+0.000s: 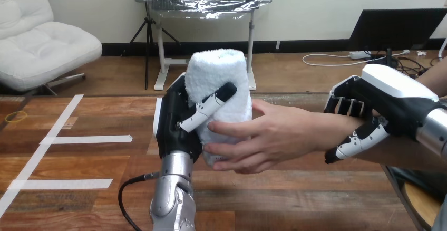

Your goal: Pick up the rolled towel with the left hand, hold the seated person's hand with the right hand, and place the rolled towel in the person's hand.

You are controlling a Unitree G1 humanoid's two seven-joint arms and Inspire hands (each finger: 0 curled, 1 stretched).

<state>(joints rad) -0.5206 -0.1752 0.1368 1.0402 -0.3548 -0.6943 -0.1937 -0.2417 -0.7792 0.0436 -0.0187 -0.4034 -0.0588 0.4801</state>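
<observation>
Head view: camera on robot's head, facing forward and down across wooden table (316,199). Table's far edge crosses just above mid-height. Close range: left hand (176,120) with rolled towel (216,78) stands large at centre, its arm rising from bottom edge. At right edge, right hand (392,96) enters by person's wrist (337,131); person's hand (269,136) reaches to centre from the right

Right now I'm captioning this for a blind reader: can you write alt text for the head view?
The robot's left hand holds a white rolled towel upright, thumb curled across it, while the person's hand, coming in from the right, touches its lower part. The robot's right hand is curled round the person's wrist.
</observation>
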